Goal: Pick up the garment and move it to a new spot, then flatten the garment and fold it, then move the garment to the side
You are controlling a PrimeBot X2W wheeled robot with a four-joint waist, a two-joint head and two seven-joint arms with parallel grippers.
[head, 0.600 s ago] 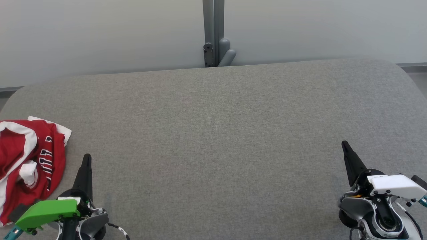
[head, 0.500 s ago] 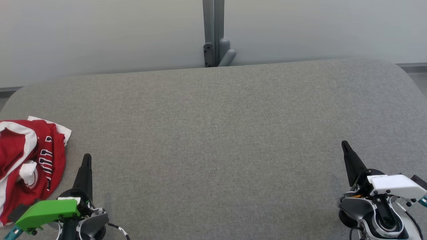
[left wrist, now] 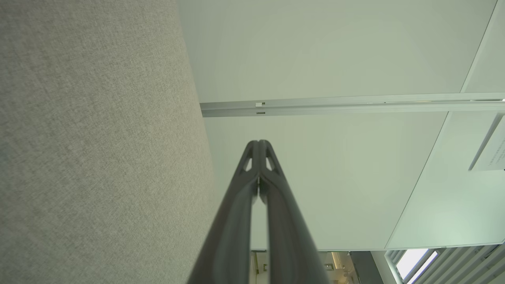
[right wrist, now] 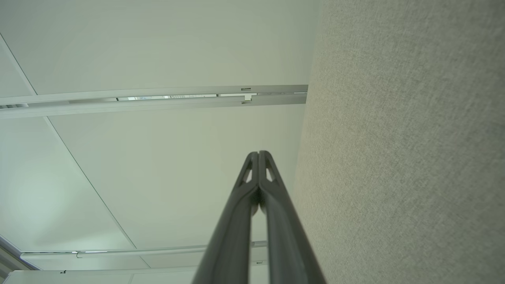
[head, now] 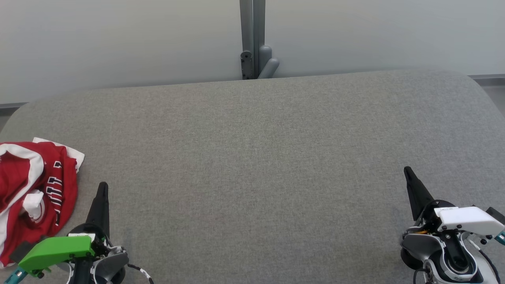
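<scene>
Progress looks nil: the crumpled red-and-white jersey garment (head: 35, 189) lies in a heap at the far left edge of the grey fabric-covered table (head: 252, 157), partly cut off by the edge of the head view, and nothing suggests it has been picked up, spread or folded. The left fingers (head: 100, 205) sit just beside the heap, to its right and apart from it. They are pressed fully together and hold nothing, which the left wrist view confirms with its two dark tips meeting (left wrist: 252, 165). The right fingers (head: 414, 191) rest well apart from the garment at the table's opposite end, likewise closed tight and empty (right wrist: 252, 177). Every step appears to remain: the grasp and the carry to a new spot, probably the broad bare middle of the table, then the flattening, the fold and the final shift to the side.
</scene>
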